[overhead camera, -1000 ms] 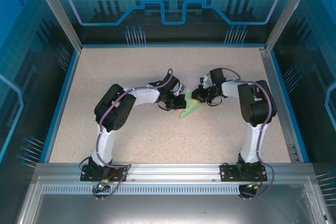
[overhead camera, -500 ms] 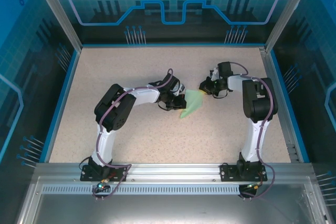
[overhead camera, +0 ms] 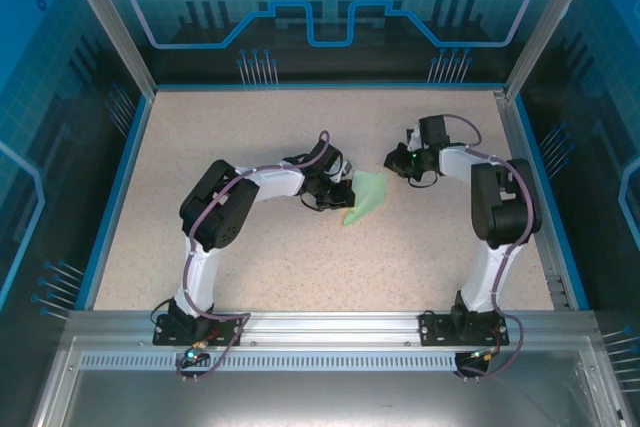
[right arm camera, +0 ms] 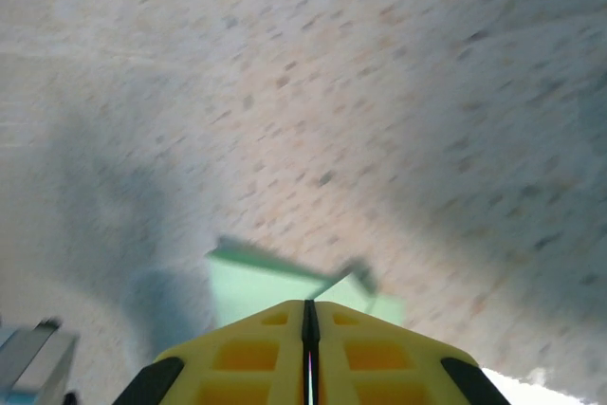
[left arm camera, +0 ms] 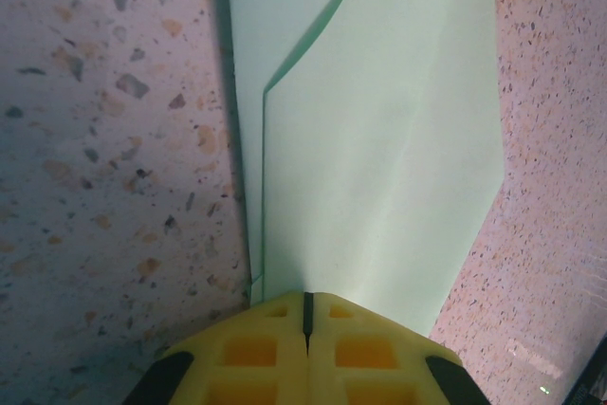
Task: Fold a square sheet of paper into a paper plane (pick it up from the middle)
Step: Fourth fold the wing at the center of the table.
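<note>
On the speckled beige table (overhead camera: 250, 127), inside the blue-walled enclosure, both arms are bent inward toward the middle. The left arm (overhead camera: 215, 209) reaches right and the right arm (overhead camera: 497, 202) reaches left from the far right side.

The paper plane (overhead camera: 367, 195) lies flat on the table between the two wrists. It is pale mint green and kite-like, with its narrow end toward the near-left. It sits about mid-table, slightly right of centre.

The left gripper (overhead camera: 340, 192) is at the plane's left edge, touching it. In the left wrist view the yellow fingers (left arm camera: 360, 339) are pressed together with the seam closed. The paper plane (left arm camera: 379, 139) starts right at their tips and runs away from them. Overlapping layers and a slanted fold edge are visible, and a long edge just left of the seam throws a shadow on the table. Cannot tell whether a layer is nipped between the tips or the tips just sit on the paper.

The right gripper (overhead camera: 393, 161) sits just beyond the plane's far-right corner, near it. Contact cannot be told from above. The right wrist view is blurred. Its yellow fingers (right arm camera: 247, 358) are closed against each other, and a green bit of the paper plane (right arm camera: 270, 280) shows just past the tips.
</note>
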